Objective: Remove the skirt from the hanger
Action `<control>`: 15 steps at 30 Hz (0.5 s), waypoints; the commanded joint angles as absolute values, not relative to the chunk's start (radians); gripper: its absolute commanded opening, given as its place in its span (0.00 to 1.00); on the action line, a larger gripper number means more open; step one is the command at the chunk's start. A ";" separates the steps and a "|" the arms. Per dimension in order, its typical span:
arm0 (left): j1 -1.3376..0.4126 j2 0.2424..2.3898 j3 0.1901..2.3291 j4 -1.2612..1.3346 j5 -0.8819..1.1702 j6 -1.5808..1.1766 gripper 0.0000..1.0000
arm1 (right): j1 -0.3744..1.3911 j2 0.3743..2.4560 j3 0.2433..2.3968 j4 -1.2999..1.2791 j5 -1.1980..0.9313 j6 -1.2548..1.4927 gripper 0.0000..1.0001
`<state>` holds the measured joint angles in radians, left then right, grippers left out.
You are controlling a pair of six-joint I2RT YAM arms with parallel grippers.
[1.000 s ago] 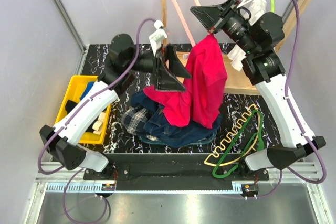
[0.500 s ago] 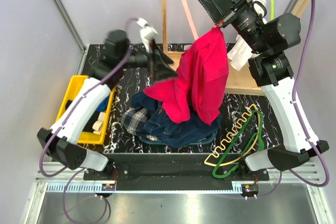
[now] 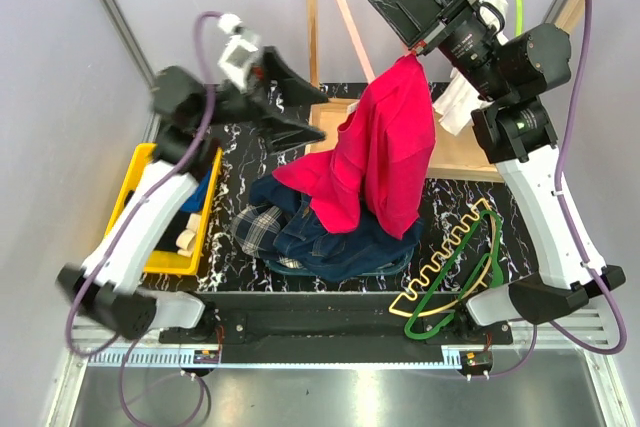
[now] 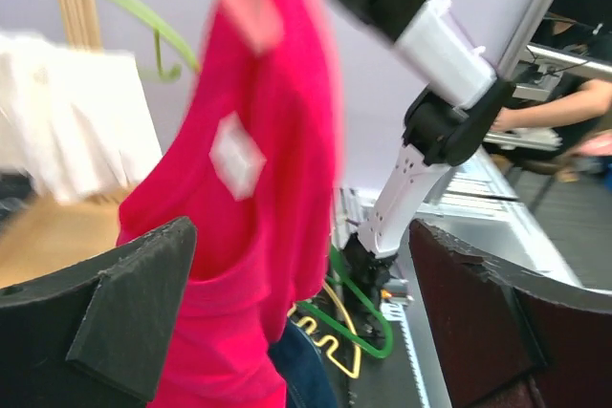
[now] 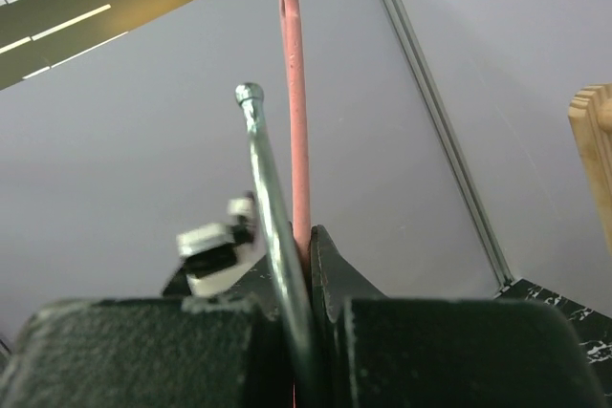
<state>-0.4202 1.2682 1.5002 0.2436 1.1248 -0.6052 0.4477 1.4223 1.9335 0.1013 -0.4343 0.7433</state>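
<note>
Pink hanger carries the skirt (image 3: 258,226); right gripper (image 5: 308,253) clamps the pink hanger (image 5: 292,93), left gripper (image 3: 316,115) stands wide open.

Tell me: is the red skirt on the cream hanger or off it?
Off. The skirt hangs from the pink hanger, above the denim garment; the cream hanger lies bare, apart from it.

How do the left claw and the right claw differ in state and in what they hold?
The left claw is wide open and holds nothing; the right claw is shut on a pink hanger. The red skirt hangs below the right claw, while the left claw only faces it from the side. Both are raised above the table, and neither touches the tartan cloth.
</note>
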 commanded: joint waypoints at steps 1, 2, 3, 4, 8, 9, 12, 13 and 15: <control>-0.451 1.394 1.460 0.404 1.138 -0.706 0.99 | 0.465 1.430 2.000 0.187 -0.453 0.804 0.00; -0.457 1.437 1.503 0.391 1.147 -0.701 0.99 | 0.469 1.425 2.002 0.186 -0.449 0.804 0.00; -0.463 1.454 1.517 0.393 1.158 -0.710 0.99 | 0.469 1.422 1.999 0.186 -0.448 0.804 0.00; -0.481 1.466 1.528 0.394 1.155 -0.713 0.99 | 0.471 1.424 1.999 0.186 -0.445 0.804 0.00; -0.529 1.494 1.572 0.278 1.089 -0.581 0.99 | 0.476 1.422 1.991 0.193 -0.443 0.810 0.00; -0.538 1.517 1.594 0.293 1.091 -0.598 0.99 | 0.477 1.417 1.984 0.195 -0.443 0.808 0.00; -0.578 1.537 1.621 0.333 1.129 -0.660 0.99 | 0.479 1.410 1.967 0.204 -0.437 0.802 0.00; -0.600 1.534 1.618 0.334 1.135 -0.664 0.99 | 0.479 1.407 1.965 0.206 -0.434 0.798 0.00; -0.614 1.526 1.612 0.319 1.170 -0.658 0.87 | 0.479 1.402 1.963 0.204 -0.430 0.779 0.00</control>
<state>-0.5808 1.5475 1.5715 0.2581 1.1225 -0.6598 0.4660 1.4376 1.9480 0.1181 -0.4385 0.7853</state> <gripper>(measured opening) 0.978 0.045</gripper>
